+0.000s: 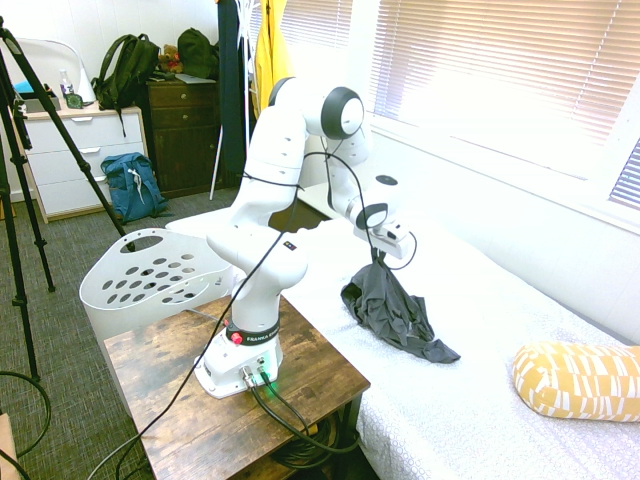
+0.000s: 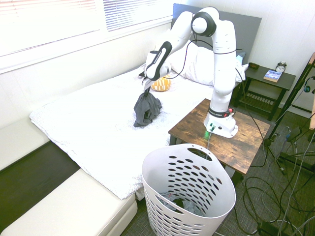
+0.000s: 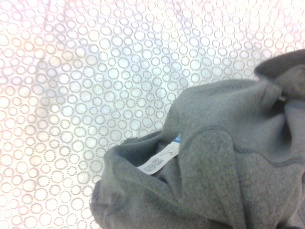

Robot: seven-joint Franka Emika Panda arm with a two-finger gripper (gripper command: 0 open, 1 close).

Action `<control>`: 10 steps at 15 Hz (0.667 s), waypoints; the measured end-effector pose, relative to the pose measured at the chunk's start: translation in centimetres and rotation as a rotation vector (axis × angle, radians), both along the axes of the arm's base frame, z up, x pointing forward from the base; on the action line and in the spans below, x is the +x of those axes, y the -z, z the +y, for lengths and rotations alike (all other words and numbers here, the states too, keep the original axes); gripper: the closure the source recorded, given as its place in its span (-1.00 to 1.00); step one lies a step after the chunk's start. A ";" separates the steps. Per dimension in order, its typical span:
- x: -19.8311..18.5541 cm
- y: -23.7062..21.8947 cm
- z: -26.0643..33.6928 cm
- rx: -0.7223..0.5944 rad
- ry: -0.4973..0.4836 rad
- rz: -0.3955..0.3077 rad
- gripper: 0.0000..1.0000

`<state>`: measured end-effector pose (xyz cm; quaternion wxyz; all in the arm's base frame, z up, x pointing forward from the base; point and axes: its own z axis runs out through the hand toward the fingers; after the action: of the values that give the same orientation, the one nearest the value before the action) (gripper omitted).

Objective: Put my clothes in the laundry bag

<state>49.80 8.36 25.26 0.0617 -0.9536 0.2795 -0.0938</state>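
Pincer (image 1: 378,257) at centre frame is clamped tight on the dark grey garment (image 1: 395,312), which dangles onto the white bed (image 1: 480,400), while the white laundry basket (image 1: 150,275) stands lower left.

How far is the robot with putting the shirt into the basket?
Done: the gripper is shut on the grey shirt. In hand: the shirt hangs from it, its lower end on the bed. Left: carry it past the wooden table to the white basket on the floor and drop it in.
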 end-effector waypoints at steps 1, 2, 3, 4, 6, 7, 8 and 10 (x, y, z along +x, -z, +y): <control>-0.2 -2.5 0.6 -0.003 -0.023 -0.008 1.00; -0.6 -5.3 1.6 -0.004 -0.048 -0.015 1.00; -1.2 -8.1 2.8 -0.007 -0.071 -0.026 1.00; -2.2 -10.9 4.4 -0.013 -0.091 -0.036 1.00; -5.3 -16.8 8.5 -0.022 -0.135 -0.052 1.00; -7.5 -19.8 10.9 -0.022 -0.163 -0.055 1.00; -10.3 -22.7 13.5 -0.020 -0.196 -0.053 1.00; -17.8 -28.4 18.5 -0.014 -0.269 -0.051 1.00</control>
<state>32.00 26.81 53.65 0.0743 -0.9801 0.1468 -0.1109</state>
